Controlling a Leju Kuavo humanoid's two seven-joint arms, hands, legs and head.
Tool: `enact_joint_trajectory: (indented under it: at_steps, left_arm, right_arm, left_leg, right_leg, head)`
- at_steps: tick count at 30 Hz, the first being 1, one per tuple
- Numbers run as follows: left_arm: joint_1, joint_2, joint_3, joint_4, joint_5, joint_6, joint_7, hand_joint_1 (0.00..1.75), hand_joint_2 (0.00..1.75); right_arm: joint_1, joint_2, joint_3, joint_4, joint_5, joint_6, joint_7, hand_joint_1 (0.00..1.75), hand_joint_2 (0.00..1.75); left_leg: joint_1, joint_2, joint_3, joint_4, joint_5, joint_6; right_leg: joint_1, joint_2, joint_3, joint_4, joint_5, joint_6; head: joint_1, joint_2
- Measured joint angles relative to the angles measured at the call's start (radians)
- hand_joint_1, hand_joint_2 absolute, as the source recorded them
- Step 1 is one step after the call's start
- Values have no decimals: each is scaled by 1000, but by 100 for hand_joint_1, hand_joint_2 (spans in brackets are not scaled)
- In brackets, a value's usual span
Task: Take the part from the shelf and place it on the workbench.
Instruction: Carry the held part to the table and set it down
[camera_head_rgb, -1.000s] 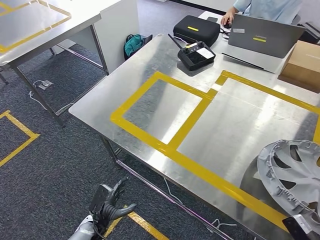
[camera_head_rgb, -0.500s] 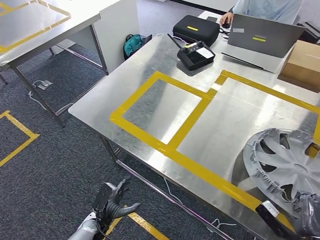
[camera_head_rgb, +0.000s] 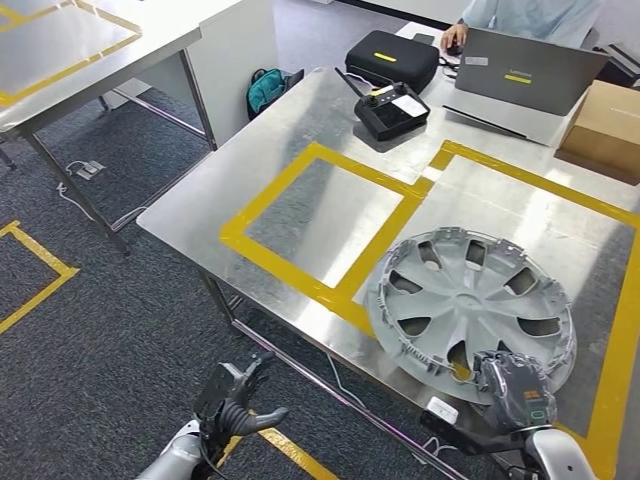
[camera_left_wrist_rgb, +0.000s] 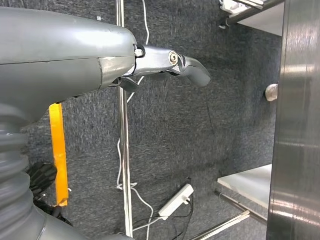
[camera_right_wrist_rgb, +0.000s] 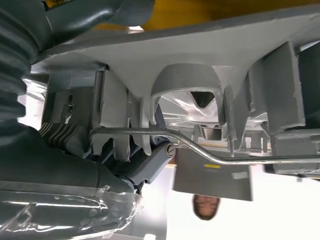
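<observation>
One hand, the right hand (camera_head_rgb: 513, 390) at lower right, is gripping the hubcap (camera_head_rgb: 472, 300) rim over the workbench (camera_head_rgb: 226, 180), needing lowering and release, while the left hand (camera_head_rgb: 234, 400) is hanging empty, fingers apart

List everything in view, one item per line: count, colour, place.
Hubcap: one, grey, over the larger taped area at the workbench's near edge, gripped at its near rim.
Workbench: one, bare metal with yellow tape rectangles.
Remote controller: one, black, far side of the workbench.
Carry case: one, black with a yellow stripe, behind the controller.
Laptop: one, grey, far right.
Cardboard box: one, brown, right edge.
Second table: one, metal with yellow tape, far left.
Bag: one, teal, on the floor.
Person: one, light blue sleeve, behind the laptop.
Left hand: grey, low beside the workbench, holding nothing.
Right hand: dark grey, grips the hubcap.
</observation>
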Motion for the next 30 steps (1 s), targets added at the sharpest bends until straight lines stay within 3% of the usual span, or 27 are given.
enact_joint_trajectory:
  at_steps: [12, 17, 23, 30]
  left_arm:
    - [-3, -3, -7, 3, -1, 0, 4, 0, 175]
    - [-3, -3, -7, 5, 0, 0, -2, 0, 175]
    - [0, 3, -6, 8, 3, 2, -8, 0, 175]
    - [0, 3, -5, 9, 5, 33, 18, 0, 175]
  right_arm:
    - [-5, -58, 89, 11, -22, -32, 11, 175, 175]
    - [0, -60, 89, 13, 19, -21, 108, 175, 175]
    - [32, -56, 20, -1, 95, -24, 206, 175, 175]
    - [87, -7, -107, -21, 199, -46, 324, 175, 175]
  left_leg:
    - [0, 0, -1, 0, -1, 1]
    - [0, 0, 0, 0, 0, 1]
    - [-1, -1, -1, 0, 0, 1]
    - [-1, -1, -2, 0, -1, 1]
  right_leg:
    - [0, 0, 0, -1, 0, 0]
    - [0, 0, 0, -1, 0, 0]
    - [0, -3, 1, -1, 0, 0]
    - [-1, -3, 0, -2, 0, 1]
  head:
    - [0, 0]
    - [0, 0]
    - [0, 0]
    - [0, 0]
